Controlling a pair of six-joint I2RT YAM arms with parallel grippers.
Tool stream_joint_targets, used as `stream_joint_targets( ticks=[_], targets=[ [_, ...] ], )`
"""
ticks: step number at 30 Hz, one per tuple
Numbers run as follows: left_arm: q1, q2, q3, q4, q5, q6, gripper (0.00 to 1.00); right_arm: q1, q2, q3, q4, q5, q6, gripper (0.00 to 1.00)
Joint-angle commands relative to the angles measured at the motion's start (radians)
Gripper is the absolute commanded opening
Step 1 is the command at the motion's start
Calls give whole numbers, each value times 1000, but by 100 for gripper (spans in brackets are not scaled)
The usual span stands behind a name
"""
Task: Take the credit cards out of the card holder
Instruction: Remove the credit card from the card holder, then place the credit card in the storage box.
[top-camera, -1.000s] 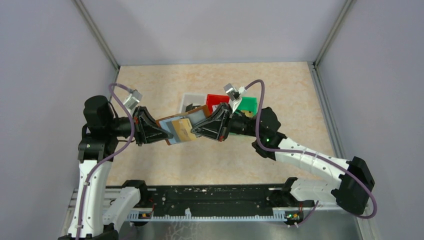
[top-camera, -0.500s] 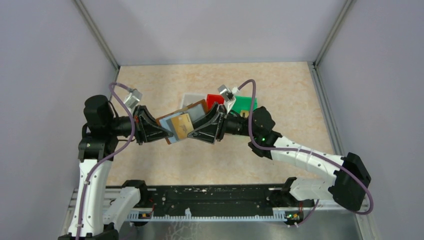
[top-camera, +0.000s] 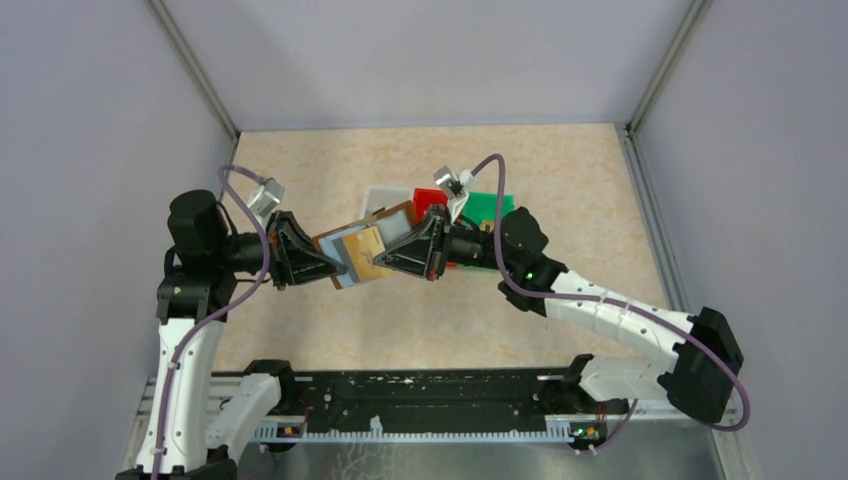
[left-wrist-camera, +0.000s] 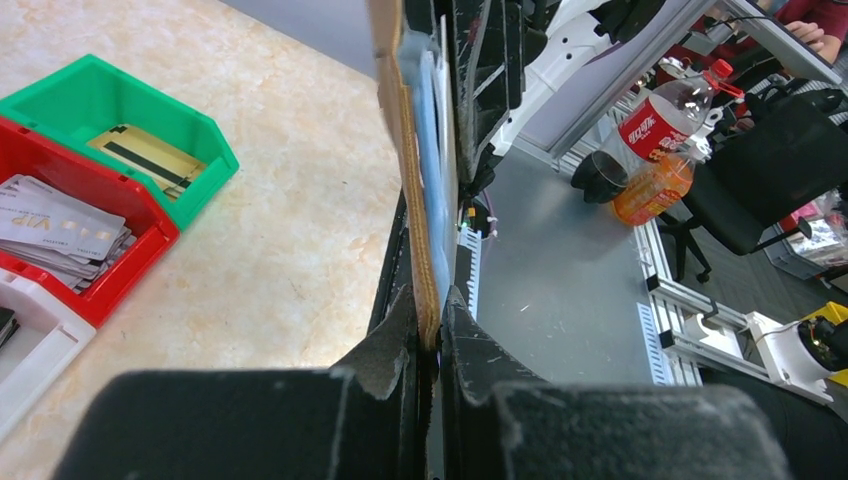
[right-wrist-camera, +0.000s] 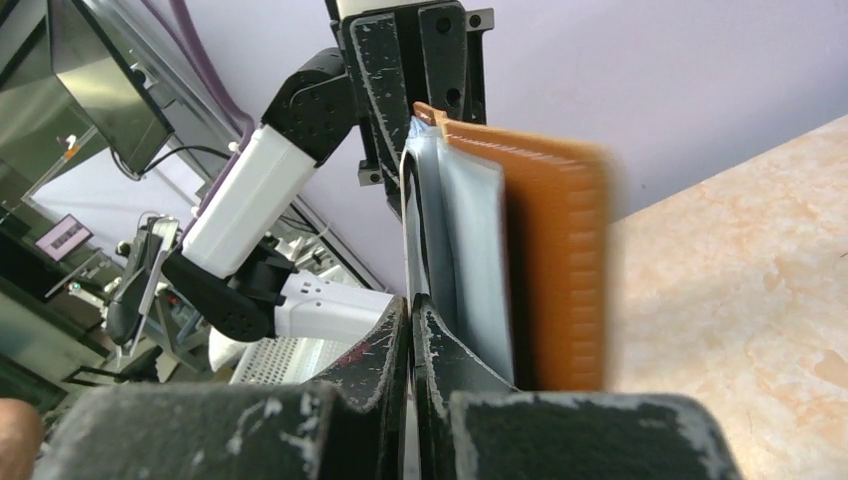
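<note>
Both arms reach inward over the marbled beige bench (top-camera: 330, 170) and meet above its middle, forearms roughly level and wrists turned toward each other. The left end effector (top-camera: 322, 268) is pressed together on the near edge of the brown leather-look folding card holder (top-camera: 345, 248), which hangs open in the air with its pale bluish sleeves fanned out (the left wrist view shows it edge-on, clamped between the pads). The right end effector (top-camera: 382, 262) comes in from the opposite side, its fingers closed on the thin gold rectangular card (top-camera: 368, 250) that pokes out of a sleeve. In the right wrist view the pinched edge is only a pale sliver, probably that card's. Beyond the holder sit a white plastic bin (left-wrist-camera: 40, 350), a red plastic bin (left-wrist-camera: 130, 265) holding silvery-white cards (left-wrist-camera: 60, 225), and a green plastic bin (left-wrist-camera: 215, 150) holding another gold card (left-wrist-camera: 150, 155).
</note>
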Motion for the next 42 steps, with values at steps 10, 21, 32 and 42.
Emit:
stream_joint_targets(
  ticks=[10,21,32,42],
  targets=[
    [2,1,21,34,5,5,0,-95,-188,-45,-49,-6,0,0],
    [2,1,18,34,12,8,0,-481,-383,-97,-357,-40,58,0],
    [2,-2,19,30,17,10,0,-634,-191,-111,-731,246,-183,0],
    [2,-4,23,28,16,14,0,-633,103,-68,-655,382,-255,0]
  ],
)
